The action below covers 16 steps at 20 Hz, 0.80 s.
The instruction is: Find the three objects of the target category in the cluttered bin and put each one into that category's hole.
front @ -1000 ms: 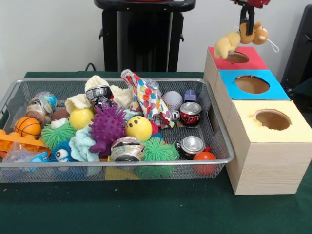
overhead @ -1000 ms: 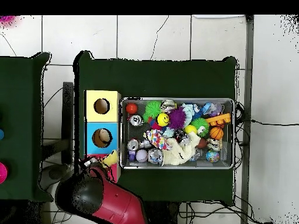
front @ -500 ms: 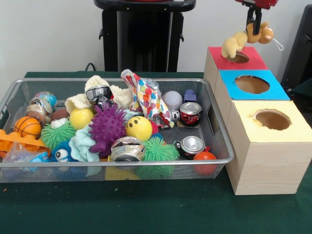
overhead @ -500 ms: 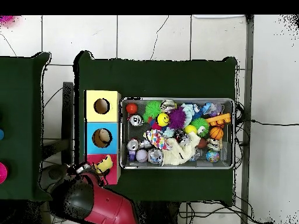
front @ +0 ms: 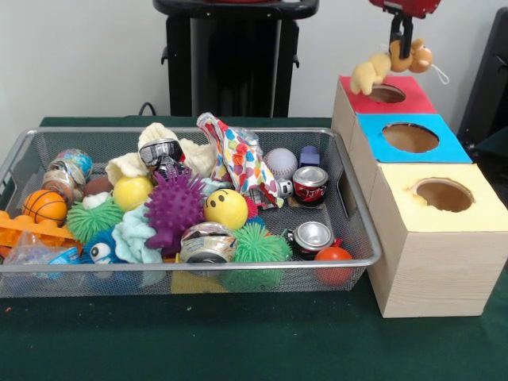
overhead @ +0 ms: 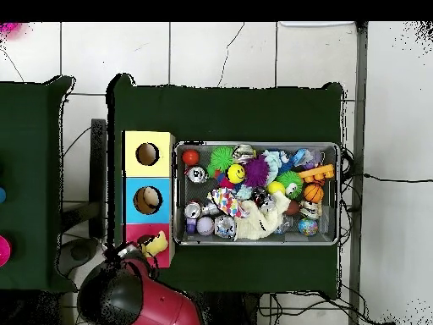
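Observation:
My gripper (front: pixel 399 49) is shut on a tan plush animal (front: pixel 371 71) with a brown head. It hangs just above the red-topped hole (front: pixel 387 94) at the far end of the box row. In the overhead view the gripper (overhead: pixel 142 249) and the plush (overhead: pixel 155 245) sit over the red box (overhead: pixel 135 230), and the hole itself is hidden. The wire-mesh bin (front: pixel 198 132) stands left of the boxes, full of clutter; it also shows in the overhead view (overhead: pixel 258 145). No brown teddy or orange tiger shows among the clutter.
The blue-topped hole (front: pixel 409 137) and yellow-topped hole (front: pixel 444 194) lie nearer the camera; something tan shows inside the blue one (overhead: pixel 148 200). The bin holds spiky balls (front: pixel 173 208), cans (front: pixel 309 184), a basketball (front: pixel 44 205) and a cream fluffy cloth (front: pixel 159 136).
The gripper has carried the plush a little towards the robot's base over the red box. The plush swung right, then back left, still held.

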{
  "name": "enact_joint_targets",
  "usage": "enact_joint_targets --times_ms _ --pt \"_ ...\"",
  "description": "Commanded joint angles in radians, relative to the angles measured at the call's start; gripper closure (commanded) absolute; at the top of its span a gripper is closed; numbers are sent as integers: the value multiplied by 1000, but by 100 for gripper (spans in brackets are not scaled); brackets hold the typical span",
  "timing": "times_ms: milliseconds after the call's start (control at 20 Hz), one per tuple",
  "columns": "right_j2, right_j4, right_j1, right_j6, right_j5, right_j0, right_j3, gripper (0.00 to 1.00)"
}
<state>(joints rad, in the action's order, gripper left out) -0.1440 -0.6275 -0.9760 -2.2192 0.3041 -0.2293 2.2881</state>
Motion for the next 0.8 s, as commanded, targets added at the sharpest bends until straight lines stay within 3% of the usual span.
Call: enact_joint_targets --times_ms 50,200,800 --pt "130 -37 13 -164 -85 50 57 100" --pt "130 -25 19 -168 -86 58 51 100" --pt "73 -25 81 -233 -64 -44 -13 100"
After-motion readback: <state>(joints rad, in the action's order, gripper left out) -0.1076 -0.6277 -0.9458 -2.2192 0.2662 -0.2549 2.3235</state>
